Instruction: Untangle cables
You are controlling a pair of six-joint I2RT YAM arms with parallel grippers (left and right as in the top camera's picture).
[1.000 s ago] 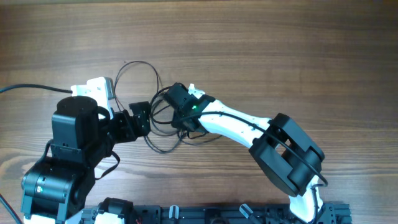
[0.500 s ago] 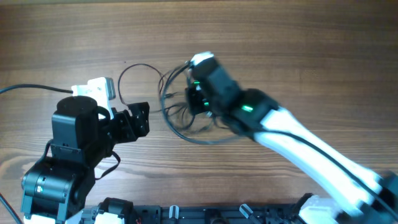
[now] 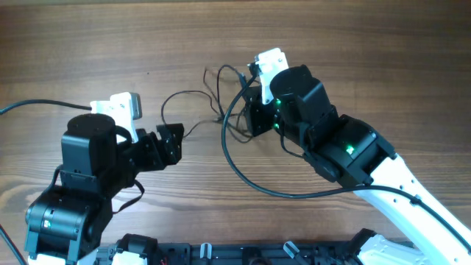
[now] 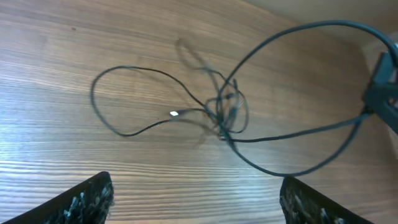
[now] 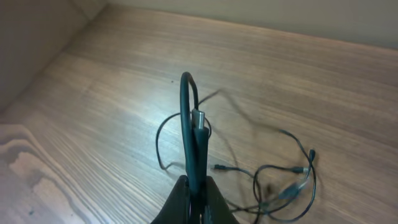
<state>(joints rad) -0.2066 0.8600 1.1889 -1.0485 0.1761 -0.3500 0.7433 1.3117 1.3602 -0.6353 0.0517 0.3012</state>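
My right gripper (image 5: 194,190), clenched on one strand, has swung far and right, dragging the cables (image 4: 222,118) into looser loops just right of my left gripper (image 3: 169,140), which gapes empty.

A brown wooden worktop (image 3: 383,66) is filling the overhead view, its dark grain running left to right. Soft light is glaring pale on the wood in the right wrist view. A plain beige wall (image 5: 298,12) is rising behind the far edge there, and a black rail (image 3: 243,254) is lying along the near edge in the overhead view.
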